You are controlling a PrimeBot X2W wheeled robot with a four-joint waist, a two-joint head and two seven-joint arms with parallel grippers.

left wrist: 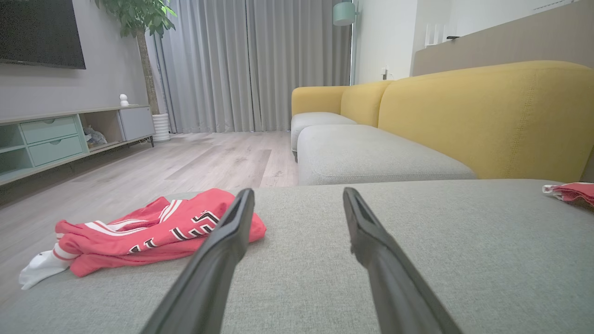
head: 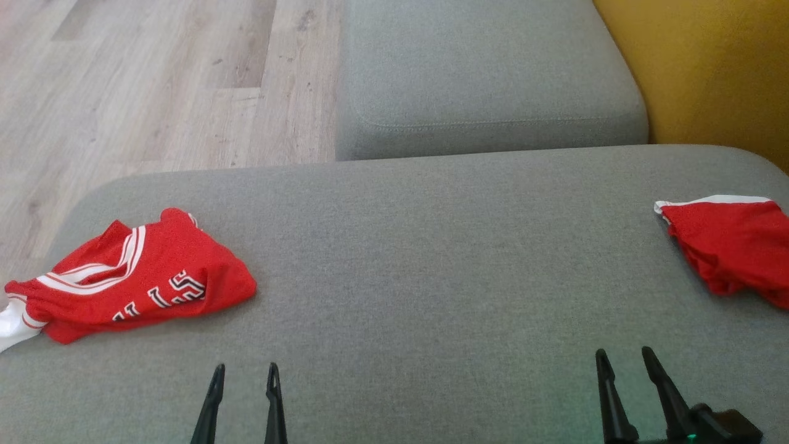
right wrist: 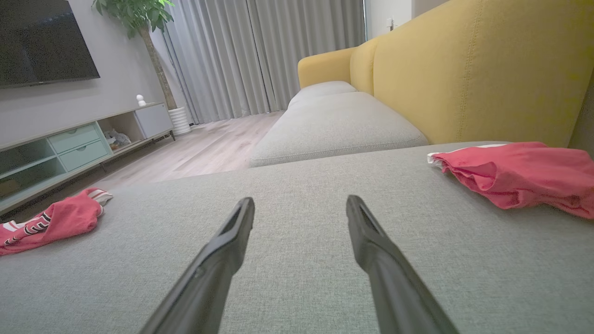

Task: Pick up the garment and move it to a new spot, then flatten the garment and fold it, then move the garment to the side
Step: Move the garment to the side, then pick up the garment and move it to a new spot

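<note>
Red jersey (head: 142, 277) bunched at grey cushion (head: 431, 259) left edge | left gripper (head: 245, 366), right gripper (head: 624, 351): fingers apart, empty

You're seeing two red pieces lying well apart on the grey seat cushion (head: 431, 259). The jersey (head: 142, 277) is sitting crumpled near the cushion's left edge, with white stripes and black-and-white lettering facing up and a white corner trailing at the edge. The second garment (head: 733, 246) is lying bunched at the right edge, a white band running along its far side.
</note>
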